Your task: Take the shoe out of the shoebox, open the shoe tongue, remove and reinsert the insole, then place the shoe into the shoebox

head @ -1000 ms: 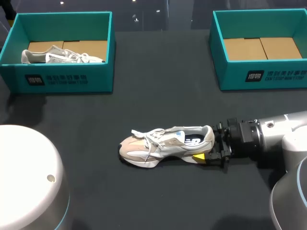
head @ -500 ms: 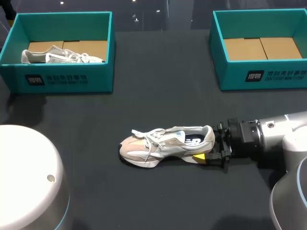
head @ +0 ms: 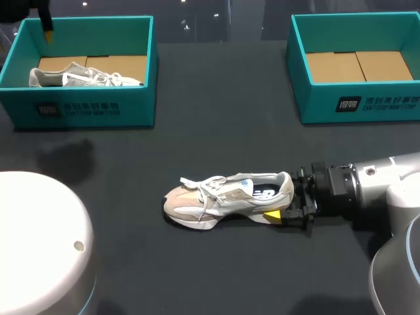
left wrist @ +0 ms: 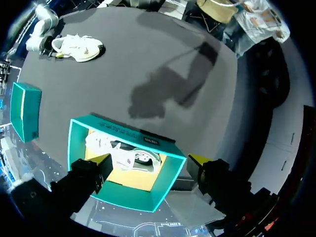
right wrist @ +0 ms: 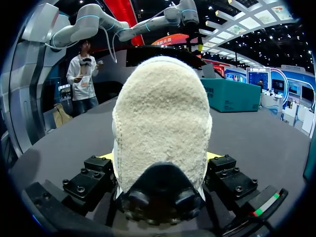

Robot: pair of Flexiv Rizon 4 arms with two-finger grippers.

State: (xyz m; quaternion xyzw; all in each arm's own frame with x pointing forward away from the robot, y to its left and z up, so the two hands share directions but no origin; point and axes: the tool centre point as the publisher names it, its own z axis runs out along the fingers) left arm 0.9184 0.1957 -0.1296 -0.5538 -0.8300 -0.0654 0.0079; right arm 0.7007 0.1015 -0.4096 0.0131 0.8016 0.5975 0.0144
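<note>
A beige and white shoe (head: 223, 200) lies on its sole mid-table, toe to the left, with its dark insole (head: 262, 192) showing. My right gripper (head: 289, 211) is at its heel. In the right wrist view the fleecy heel (right wrist: 160, 123) fills the gap between the fingers, and both yellow tips touch its sides. My left gripper (head: 46, 23) hangs high over the left shoebox (head: 85, 108). In the left wrist view this gripper (left wrist: 150, 163) is open and empty, well above the box (left wrist: 163, 185) and a second shoe (left wrist: 123, 154) inside it.
An empty teal shoebox (head: 357, 105) with a cardboard floor stands at the back right. The left box holds a second pale shoe (head: 82, 75). My left arm's white base (head: 39, 249) fills the near left corner. The dark table (head: 216, 138) lies bare between the boxes and the shoe.
My left gripper has come into the head view at the back left, above the left box, and its shadow now falls on the table. The right arm and the shoe have not moved.
</note>
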